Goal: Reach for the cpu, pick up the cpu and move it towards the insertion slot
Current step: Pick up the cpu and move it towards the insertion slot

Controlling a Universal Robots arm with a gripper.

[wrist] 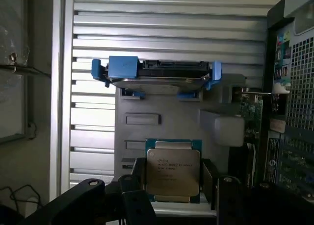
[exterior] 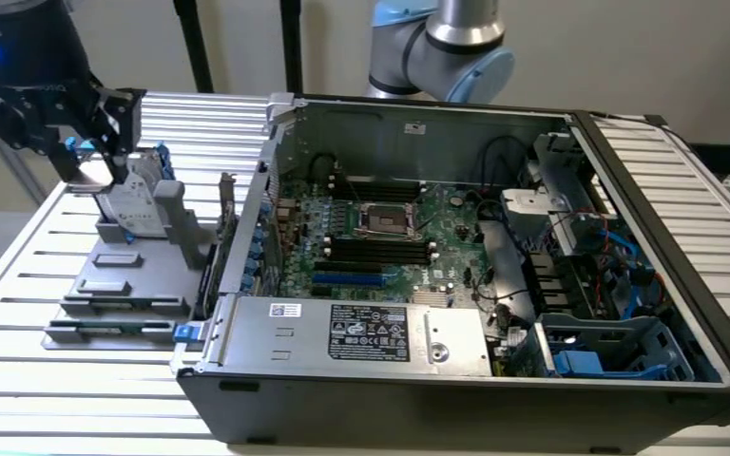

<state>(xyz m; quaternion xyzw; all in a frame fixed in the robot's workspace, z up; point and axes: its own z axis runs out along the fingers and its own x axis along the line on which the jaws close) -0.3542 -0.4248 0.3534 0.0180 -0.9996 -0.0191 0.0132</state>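
You have a slatted metal table (exterior: 10,285) carrying an open computer case (exterior: 467,399) laid on its side. Beside the case, on the exterior view's left, stands a grey parts rack (exterior: 111,285). An upright hard drive (wrist: 157,74) in its blue bracket is parked in that rack. Inside the case, near the middle of the board, the insertion slot (exterior: 384,220) shows as a shiny frame around a dark centre. The cpu (wrist: 172,172) is well apart from the slot, over at the rack, sitting lid-up between the gripper (wrist: 173,180) jaws. The jaws stand fairly wide, and the dark fingers (wrist: 138,181) appear to press on two opposite edges of the chip, so I read it as gripped, not merely straddled. Judge the chip as light, thin and stiff, with a slick metal lid that offers little friction. Its underside contacts are probably delicate. The hold belongs on the side edges of the board around the lid, as you have it, with modest squeeze and the chip kept level.
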